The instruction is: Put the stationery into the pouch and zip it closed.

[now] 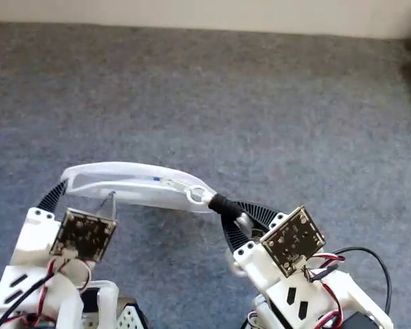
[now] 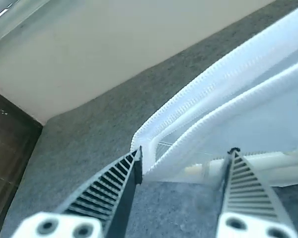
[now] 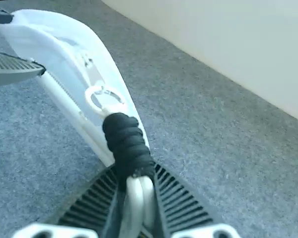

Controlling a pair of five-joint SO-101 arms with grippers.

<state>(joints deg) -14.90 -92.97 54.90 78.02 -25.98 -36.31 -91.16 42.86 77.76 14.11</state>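
Nearest the lens, at the high view's lower edge: left arm [image 1: 34, 240] and right arm [image 1: 294, 288], white, side by side. Beneath everything, a grey carpet-like tabletop [image 1: 260, 103]. Between the two arms, a translucent white pouch [image 1: 130, 181], standing on edge in a long curve, with zipper rows apart at the left end in the left wrist view. Left gripper [image 2: 184, 156] at that end, jaws part open around the pouch's end, not gripping it, one fingertip against the corner seam. Right gripper [image 3: 135, 171] at the opposite end, jaws closed tight on the zipper pull [image 3: 126, 141], a black cord wrap over a white loop, joined to a white ring [image 3: 105, 96]. Inside the pouch, seen through its wall, pale pen-like stationery [image 2: 268, 161], lying lengthwise.
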